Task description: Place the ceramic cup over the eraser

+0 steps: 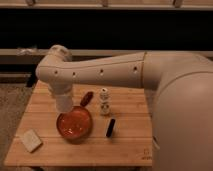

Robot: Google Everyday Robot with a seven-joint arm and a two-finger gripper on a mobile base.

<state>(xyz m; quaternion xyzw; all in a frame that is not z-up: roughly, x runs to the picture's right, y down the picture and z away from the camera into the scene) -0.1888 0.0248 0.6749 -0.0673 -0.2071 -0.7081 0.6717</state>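
Hand (64, 100) grips ceramic cup (64, 106) above orange bowl (58, 125) rim; eraser (110, 127) right.

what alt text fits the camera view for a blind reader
A white robot arm holds its end effector, shut seemingly on a ceramic cup, above the rim of an orange bowl on a wooden table; a black eraser lies beside it.

Pale wood surface (130, 142), slatted, matt, grain showing. Orange bowl (74, 125) glossy, glazed look. Black eraser (110, 127) matt. Beige block (31, 140) dull. Off-white arm (100, 72) smooth, plastic-like shell, faint sheen. Off-white ceramic cup (64, 106) smooth, gripped in closed hand (63, 98) over bowl's left rim.
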